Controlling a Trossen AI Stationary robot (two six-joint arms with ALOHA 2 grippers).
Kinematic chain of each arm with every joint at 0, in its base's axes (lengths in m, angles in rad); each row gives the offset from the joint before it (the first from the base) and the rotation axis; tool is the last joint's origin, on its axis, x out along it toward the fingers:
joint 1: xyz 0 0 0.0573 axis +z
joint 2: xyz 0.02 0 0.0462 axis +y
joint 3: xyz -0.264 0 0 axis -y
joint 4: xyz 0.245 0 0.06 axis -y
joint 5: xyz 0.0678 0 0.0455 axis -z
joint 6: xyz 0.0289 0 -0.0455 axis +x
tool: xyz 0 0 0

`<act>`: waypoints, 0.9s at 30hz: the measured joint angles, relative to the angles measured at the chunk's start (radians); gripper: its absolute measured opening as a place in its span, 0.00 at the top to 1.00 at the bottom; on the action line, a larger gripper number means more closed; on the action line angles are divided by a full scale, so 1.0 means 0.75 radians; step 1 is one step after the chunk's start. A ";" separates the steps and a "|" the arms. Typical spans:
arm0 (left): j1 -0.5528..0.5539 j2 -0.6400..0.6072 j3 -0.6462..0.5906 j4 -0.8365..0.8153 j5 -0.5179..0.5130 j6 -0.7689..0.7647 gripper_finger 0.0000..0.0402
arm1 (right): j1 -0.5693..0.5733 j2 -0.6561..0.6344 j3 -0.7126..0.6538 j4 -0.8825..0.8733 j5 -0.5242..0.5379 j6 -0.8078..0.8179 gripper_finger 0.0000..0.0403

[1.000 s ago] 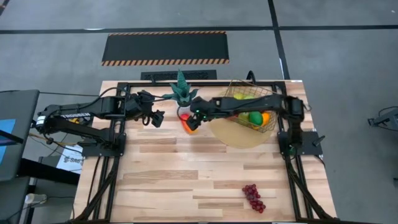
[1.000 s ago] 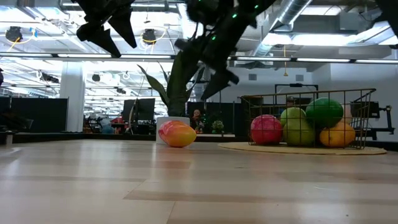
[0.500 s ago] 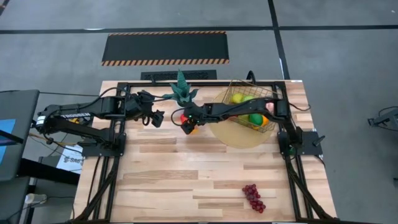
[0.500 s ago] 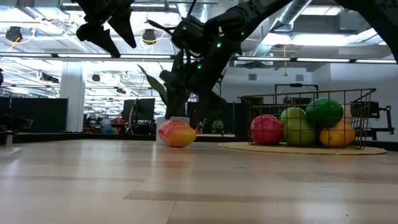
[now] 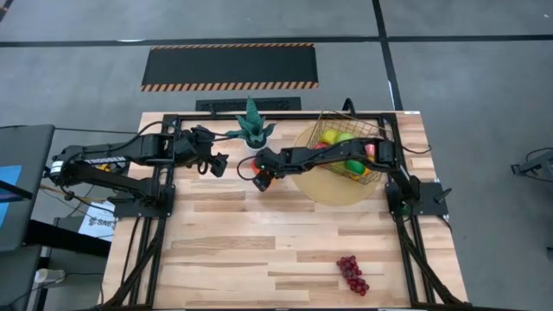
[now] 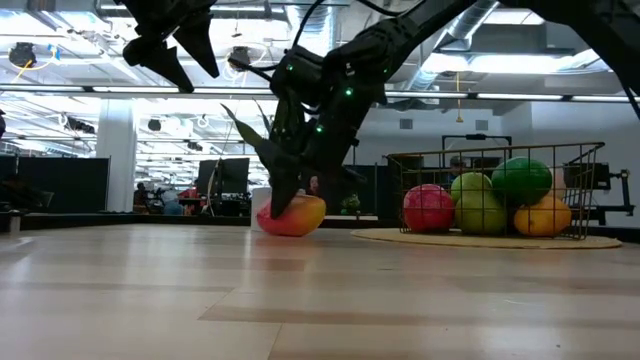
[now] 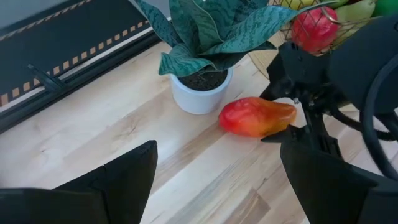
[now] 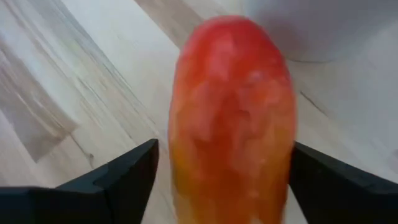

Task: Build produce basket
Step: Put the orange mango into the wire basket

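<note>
The high view looks straight down on the whole desk (image 5: 259, 233); the low view faces level across it. Both wrist views sit close, sharing the mango (image 7: 256, 116).

no legible text, no labels, no brands, no nos.

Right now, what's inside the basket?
The basket holds a red apple, two green fruits and an orange one. More fruit shows behind them.
</note>
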 joint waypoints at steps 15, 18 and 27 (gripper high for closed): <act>0.001 0.000 0.000 0.000 -0.003 0.016 0.19 | 0.029 -0.207 0.033 -0.151 -0.182 -0.153 0.41; 0.001 0.000 0.000 0.000 -0.004 0.016 0.19 | 0.027 -0.338 0.032 -0.229 -0.177 -0.177 0.40; 0.001 -0.001 0.000 0.002 -0.008 0.016 0.19 | -0.019 -0.729 0.033 -0.517 0.012 -0.081 0.39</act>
